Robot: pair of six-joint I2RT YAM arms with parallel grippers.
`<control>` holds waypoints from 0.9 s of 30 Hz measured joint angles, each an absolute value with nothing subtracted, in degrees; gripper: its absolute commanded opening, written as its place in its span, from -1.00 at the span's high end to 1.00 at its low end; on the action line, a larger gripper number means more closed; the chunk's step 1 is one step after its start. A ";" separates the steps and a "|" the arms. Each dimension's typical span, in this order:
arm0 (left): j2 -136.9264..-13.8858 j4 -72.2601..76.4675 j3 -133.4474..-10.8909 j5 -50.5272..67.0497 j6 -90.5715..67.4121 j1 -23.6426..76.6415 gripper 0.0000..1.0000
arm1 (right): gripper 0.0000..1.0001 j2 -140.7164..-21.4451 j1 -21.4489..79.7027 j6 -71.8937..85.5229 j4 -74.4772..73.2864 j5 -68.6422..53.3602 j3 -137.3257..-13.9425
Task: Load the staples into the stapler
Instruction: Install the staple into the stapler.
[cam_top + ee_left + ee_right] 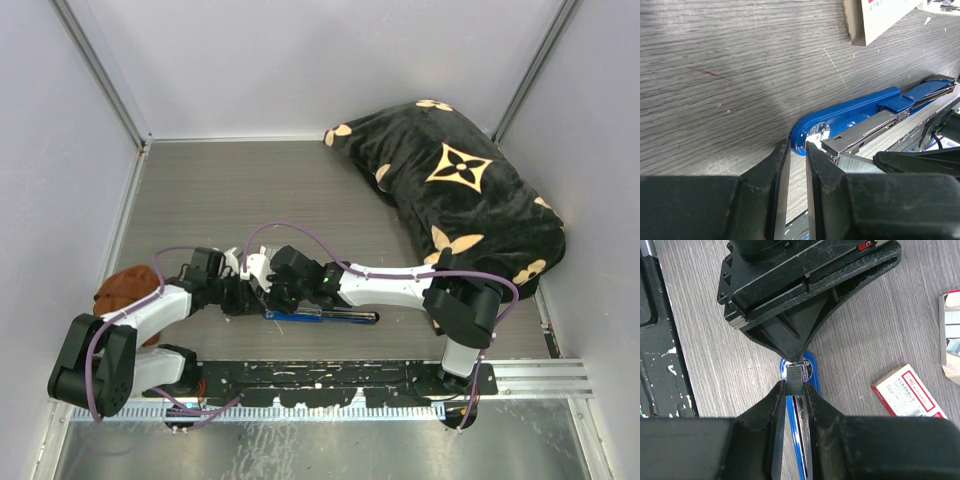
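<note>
The blue stapler (300, 315) lies open on the wood-grain table near the front, with its silver channel (865, 132) exposed. My left gripper (798, 147) has its jaws a narrow gap apart, at the stapler's rounded blue end (802, 131). Its black fingers (790, 335) also show in the right wrist view. My right gripper (795, 385) is shut on the staples (795, 380), a small grey ribbed block. It holds them just over the channel at that same blue end (812, 372). The staples also show in the left wrist view (860, 165). Both grippers meet in the top view, left (240, 295) and right (268, 297).
A red-and-white cardboard box (905, 392) lies behind the stapler, with another opened box (951, 335) behind it. A black cushion with a tan pattern (460, 190) fills the back right. A brown object (125, 288) sits at the left. A black rail (330, 375) runs along the front edge.
</note>
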State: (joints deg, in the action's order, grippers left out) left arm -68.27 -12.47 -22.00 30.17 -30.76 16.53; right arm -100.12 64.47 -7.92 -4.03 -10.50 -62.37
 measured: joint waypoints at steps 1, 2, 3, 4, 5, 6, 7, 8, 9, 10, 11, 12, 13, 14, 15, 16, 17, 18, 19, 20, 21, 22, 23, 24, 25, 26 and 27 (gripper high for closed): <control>-68.38 -12.49 -22.09 30.15 -30.65 16.56 0.62 | 0.74 -100.12 64.47 -8.05 -4.05 -10.48 -62.37; -68.47 -12.49 -22.13 30.04 -30.57 16.56 0.63 | 0.74 -100.12 64.47 -8.19 -4.05 -10.44 -62.37; -68.51 -12.47 -22.17 29.95 -30.55 16.60 0.63 | 0.74 -100.12 64.47 -8.36 -4.10 -10.44 -62.37; -68.55 -12.47 -22.17 29.87 -30.52 16.64 0.63 | 0.74 -100.14 64.47 -8.56 -4.19 -10.44 -62.37; -68.62 -12.49 -22.22 29.82 -30.52 16.67 0.64 | 0.75 -100.12 64.47 -8.75 -4.34 -10.46 -62.41; -68.66 -12.49 -22.26 29.80 -30.52 16.71 0.65 | 0.75 -100.12 64.47 -8.93 -4.45 -10.46 -62.46; -68.73 -12.47 -22.28 29.78 -30.52 16.73 0.66 | 0.74 -100.12 64.47 -9.10 -4.49 -10.46 -62.48; -68.77 -12.47 -22.31 29.78 -30.52 16.75 0.66 | 0.75 -100.12 64.47 -9.23 -4.60 -10.46 -62.57; -68.77 -12.49 -22.31 29.76 -30.52 16.75 0.66 | 0.75 -100.12 64.47 -9.37 -4.71 -10.48 -62.61; -68.77 -12.49 -22.31 29.74 -30.50 16.78 0.67 | 0.75 -100.12 64.47 -9.45 -4.91 -10.50 -62.72; -68.77 -12.49 -22.33 29.74 -30.52 16.78 0.67 | 0.75 -100.12 64.45 -9.56 -4.97 -10.57 -62.81; -68.77 -12.49 -22.33 29.69 -30.50 16.78 0.67 | 0.75 -100.12 64.45 -9.61 -5.04 -10.63 -62.92; -68.77 -12.51 -22.33 29.65 -30.50 16.78 0.67 | 0.75 -100.12 64.42 -9.69 -5.15 -10.76 -63.05; -68.77 -12.51 -22.33 29.58 -30.48 16.78 0.68 | 0.75 -100.12 64.38 -9.76 -5.21 -10.90 -63.18; -68.77 -12.53 -22.33 29.56 -30.48 16.78 0.68 | 0.75 -100.12 64.36 -9.80 -5.21 -11.07 -63.29; -68.77 -12.53 -22.33 29.52 -30.48 16.78 0.68 | 0.75 -100.12 64.29 -9.82 -5.23 -11.18 -63.35; -68.77 -12.53 -22.35 29.45 -30.48 16.78 0.68 | 0.75 -100.12 64.20 -9.87 -5.23 -11.35 -63.42; -68.77 -12.56 -22.35 29.36 -30.48 16.78 0.69 | 0.75 -100.12 64.07 -9.96 -5.23 -11.55 -63.44; -68.77 -12.56 -22.35 29.32 -30.48 16.78 0.69 | 0.75 -100.12 64.01 -10.00 -5.23 -11.75 -63.44; -68.77 -12.56 -22.35 29.28 -30.48 16.78 0.69 | 0.75 -100.12 63.94 -10.07 -5.26 -11.94 -63.44; -68.77 -12.56 -22.35 29.26 -30.48 16.80 0.69 | 0.74 -100.12 63.90 -10.20 -5.32 -12.10 -63.44; -68.77 -12.56 -22.37 29.19 -30.48 16.80 0.69 | 0.75 -100.12 63.86 -10.26 -5.34 -12.21 -63.44; -68.77 -12.56 -22.37 29.17 -30.48 16.82 0.70 | 0.75 -100.12 63.77 -10.37 -5.41 -12.34 -63.44; -68.77 -12.56 -22.37 29.17 -30.48 16.82 0.70 | 0.75 -100.12 63.75 -10.44 -5.50 -12.40 -63.44; -68.77 -12.56 -22.37 29.17 -30.48 16.82 0.70 | 0.75 -100.12 63.68 -10.48 -5.61 -12.51 -63.44; -68.77 -12.56 -22.37 29.17 -30.48 16.82 0.70 | 0.75 -100.12 63.68 -10.55 -5.67 -12.58 -63.44; -68.77 -12.56 -22.37 29.17 -30.48 16.82 0.70 | 0.75 -100.12 63.66 -10.63 -5.67 -12.64 -63.44</control>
State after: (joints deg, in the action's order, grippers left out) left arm -68.77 -12.56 -22.37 29.17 -30.48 16.82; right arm -100.12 63.66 -10.63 -5.67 -12.64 -63.44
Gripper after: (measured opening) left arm 0.153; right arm 0.235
